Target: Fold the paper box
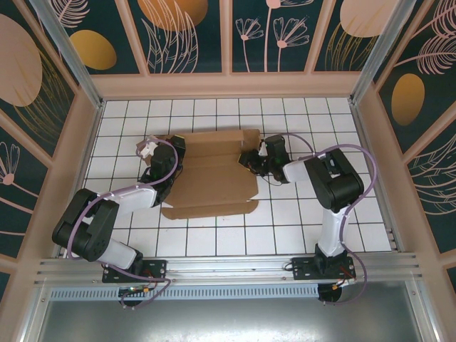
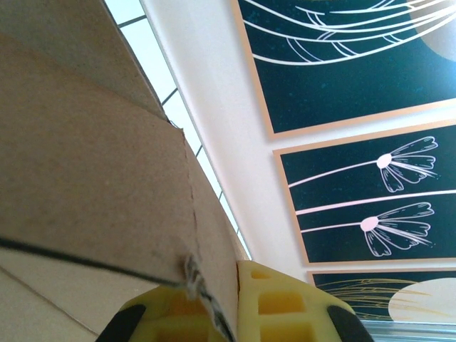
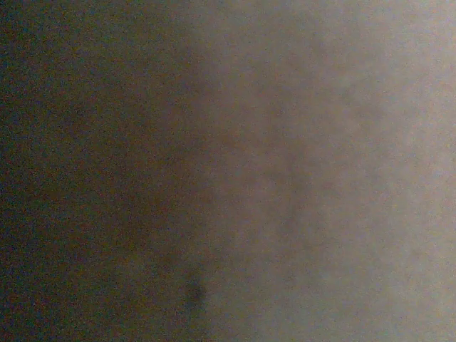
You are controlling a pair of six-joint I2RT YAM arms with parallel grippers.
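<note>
**Paper box (image 1: pixel 210 174) only partly folded, most folds not yet made**

On the white tiled surface (image 1: pixel 299 221) the creased brown sheet lies mid-frame. Its far panel looks tilted up, but no walls stand, I'd judge. The left claw (image 2: pixel 226 306) is at its left edge, yellow pads (image 2: pixel 281 306) pinching the cardboard. The right claw (image 1: pixel 251 158) is at the right edge; I cannot tell its grip.

Robot test cell, lab-type rig. Enclosed booth with dark teal wall panels (image 1: pixel 189 35) printed with flowers and leaves, white grid-tiled table (image 1: pixel 285 228), aluminium rail (image 1: pixel 228 267) along near edge, left arm (image 1: pixel 96 224) and right arm (image 1: pixel 333 182) bolted there.
</note>
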